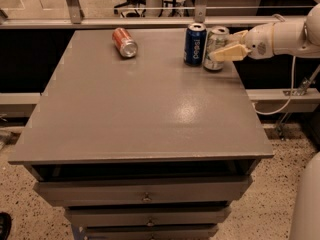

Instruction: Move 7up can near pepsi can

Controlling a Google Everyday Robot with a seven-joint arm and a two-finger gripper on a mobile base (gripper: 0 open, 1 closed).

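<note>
The 7up can [215, 38], silver-white and green, stands upright near the table's far right edge. The dark blue pepsi can [194, 44] stands upright just left of it, with a narrow gap between them. My gripper [223, 47] reaches in from the right on a white arm. One yellowish finger [227, 54] lies across the 7up can's front and the other is behind it, and the gripper is opening around the 7up can. The can's base rests on or just above the tabletop.
A red-orange can [124, 42] lies on its side at the far left-middle of the grey table [145, 114]. Drawers [145, 196] are below the front edge. A rail and dark gap run behind the table. A white cable [287, 91] hangs at the right.
</note>
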